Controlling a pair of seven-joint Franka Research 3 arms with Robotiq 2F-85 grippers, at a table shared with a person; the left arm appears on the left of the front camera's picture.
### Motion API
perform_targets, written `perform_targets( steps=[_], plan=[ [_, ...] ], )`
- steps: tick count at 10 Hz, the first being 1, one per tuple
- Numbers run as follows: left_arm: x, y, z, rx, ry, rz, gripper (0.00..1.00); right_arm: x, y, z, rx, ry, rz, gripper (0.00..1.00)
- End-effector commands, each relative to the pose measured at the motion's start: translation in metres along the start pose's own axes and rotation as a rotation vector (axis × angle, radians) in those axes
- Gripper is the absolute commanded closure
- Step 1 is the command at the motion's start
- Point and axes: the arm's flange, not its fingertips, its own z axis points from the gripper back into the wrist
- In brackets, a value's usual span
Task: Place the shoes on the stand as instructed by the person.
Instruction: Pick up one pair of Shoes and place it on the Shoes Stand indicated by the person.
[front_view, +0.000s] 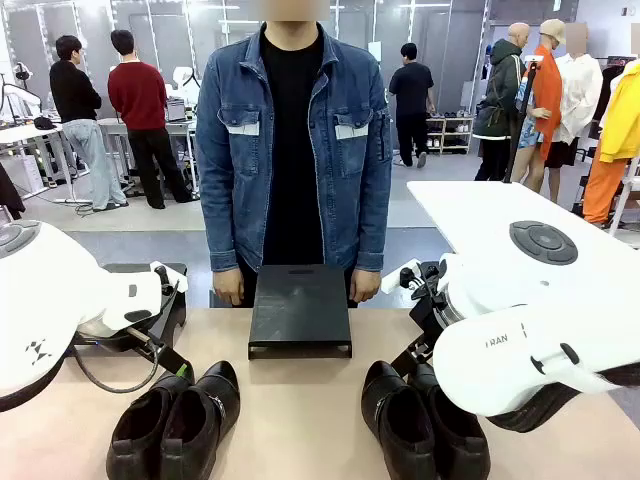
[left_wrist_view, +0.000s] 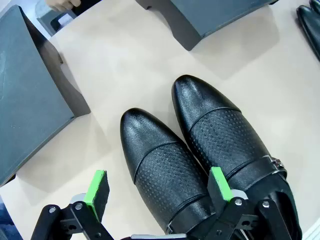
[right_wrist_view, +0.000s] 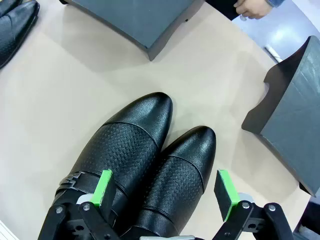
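1. Down in the front view, one shoe pair (front_view: 175, 420) lay at lower left and the other pair (front_view: 425, 425) at lower right.
2. Left gripper (left_wrist_view: 159, 187) hung over its shoes, jaws released.
3. Right gripper (right_wrist_view: 164, 190) hung likewise, jaws spread.
4. Stand (front_view: 300, 310) sat at centre, before the person (front_view: 293, 150).

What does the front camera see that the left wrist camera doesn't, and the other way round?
Front camera, not the wrist one: the person's denim jacket and the big white right arm. Left wrist camera, not the front one: tiny dots on the leather. Both: the left pair of black shoes, the dark stand and the tan table.
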Motion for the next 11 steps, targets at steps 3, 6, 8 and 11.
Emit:
perform_targets(
  steps=[3,6,8,11],
  plan=[
    [0.000,0.000,0.000,0.000,0.000,-0.001,0.00,0.000,0.000,0.000,0.000,0.000,0.000,0.00],
    [0.000,0.000,0.000,0.000,0.000,-0.001,0.00,0.000,0.000,0.000,0.000,0.000,0.000,0.00],
    [0.000,0.000,0.000,0.000,0.000,-0.001,0.00,0.000,0.000,0.000,0.000,0.000,0.000,0.00],
    [0.023,0.016,0.030,0.018,0.061,-0.023,0.00,0.020,-0.022,0.036,0.035,0.018,-0.020,0.00]
  ],
)
